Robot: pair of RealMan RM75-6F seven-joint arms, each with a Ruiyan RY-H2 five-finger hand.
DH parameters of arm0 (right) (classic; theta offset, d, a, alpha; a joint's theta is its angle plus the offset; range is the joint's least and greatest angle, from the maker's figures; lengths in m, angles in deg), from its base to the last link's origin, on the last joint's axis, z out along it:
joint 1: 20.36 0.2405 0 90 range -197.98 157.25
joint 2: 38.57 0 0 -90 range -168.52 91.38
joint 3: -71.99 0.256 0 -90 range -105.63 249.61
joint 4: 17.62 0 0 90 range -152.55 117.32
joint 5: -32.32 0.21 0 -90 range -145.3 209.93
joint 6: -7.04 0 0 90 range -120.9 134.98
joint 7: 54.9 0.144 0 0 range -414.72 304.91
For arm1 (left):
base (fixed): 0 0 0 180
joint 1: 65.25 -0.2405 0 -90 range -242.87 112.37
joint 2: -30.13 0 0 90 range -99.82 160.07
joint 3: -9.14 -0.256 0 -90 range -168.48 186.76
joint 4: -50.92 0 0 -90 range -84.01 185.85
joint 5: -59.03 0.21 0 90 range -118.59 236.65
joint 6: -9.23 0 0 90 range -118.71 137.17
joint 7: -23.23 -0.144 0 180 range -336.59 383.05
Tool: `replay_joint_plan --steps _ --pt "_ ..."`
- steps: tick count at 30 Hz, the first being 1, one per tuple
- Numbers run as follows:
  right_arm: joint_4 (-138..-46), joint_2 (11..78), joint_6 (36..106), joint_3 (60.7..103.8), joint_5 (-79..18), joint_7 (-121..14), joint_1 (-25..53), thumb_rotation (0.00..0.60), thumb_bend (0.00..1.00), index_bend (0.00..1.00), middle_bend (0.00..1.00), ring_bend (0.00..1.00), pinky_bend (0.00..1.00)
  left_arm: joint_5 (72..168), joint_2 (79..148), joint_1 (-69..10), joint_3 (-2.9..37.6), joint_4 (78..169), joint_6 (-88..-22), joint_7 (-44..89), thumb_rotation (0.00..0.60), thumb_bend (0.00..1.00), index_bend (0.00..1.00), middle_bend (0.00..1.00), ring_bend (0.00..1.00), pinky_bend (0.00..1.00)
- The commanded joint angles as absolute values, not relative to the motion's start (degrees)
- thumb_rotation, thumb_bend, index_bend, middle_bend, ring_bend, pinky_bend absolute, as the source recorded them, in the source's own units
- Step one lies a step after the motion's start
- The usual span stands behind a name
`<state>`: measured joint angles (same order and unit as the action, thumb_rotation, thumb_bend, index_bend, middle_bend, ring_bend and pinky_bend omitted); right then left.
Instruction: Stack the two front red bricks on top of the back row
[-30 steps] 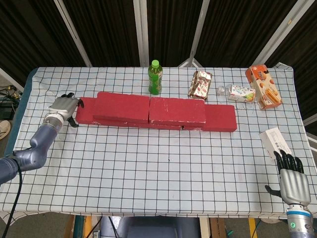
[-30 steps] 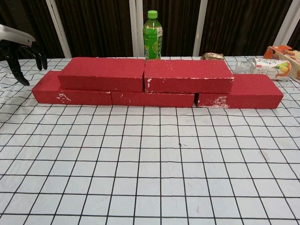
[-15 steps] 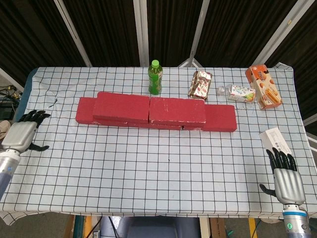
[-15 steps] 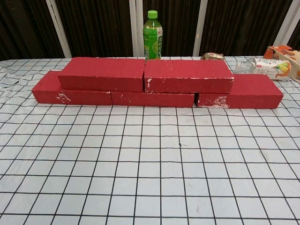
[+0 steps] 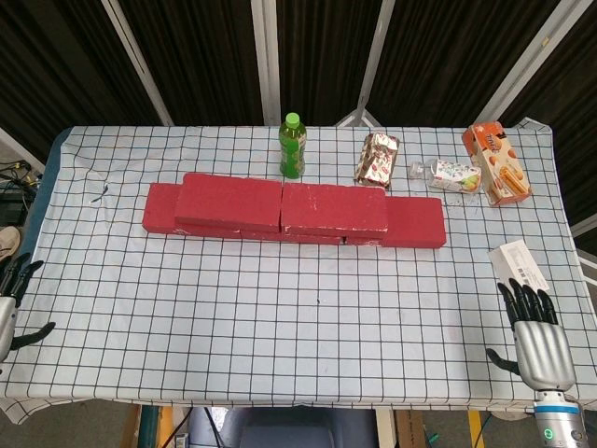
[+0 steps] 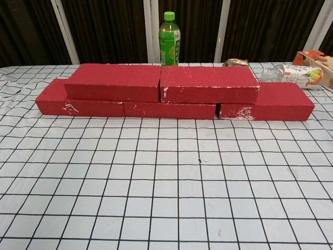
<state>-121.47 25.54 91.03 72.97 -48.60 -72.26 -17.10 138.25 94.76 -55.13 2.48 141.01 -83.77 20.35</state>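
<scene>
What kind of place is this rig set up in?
Probably a lab or workshop test bench, not a home: a table under a black-gridded white cloth, dark curtains on metal poles behind, and staged props such as rough red bricks and a green plastic bottle.

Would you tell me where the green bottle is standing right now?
The green bottle stands upright at the table's back, centre in both views, just behind the red brick stack.

A green bottle (image 5: 292, 146) and snack packets (image 5: 376, 159) stand behind.
</scene>
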Motion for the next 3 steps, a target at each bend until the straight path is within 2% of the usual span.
replay_joint_plan --steps 1,3 --pt "-121.5 25.4 91.3 72.9 -48.9 -72.4 -17.3 0.600 0.19 0.00 0.00 0.00 0.00 139.4 94.6 -56.1 2.8 142.1 -84.2 18.8 0.600 0.03 0.13 0.06 0.00 0.19" --pt "-121.6 25.4 91.2 72.9 -48.6 -72.8 -17.4 0.600 0.19 0.00 0.00 0.00 0.00 139.7 94.5 -56.4 3.0 142.7 -84.1 17.7 0.600 0.03 0.14 0.08 0.00 0.19"
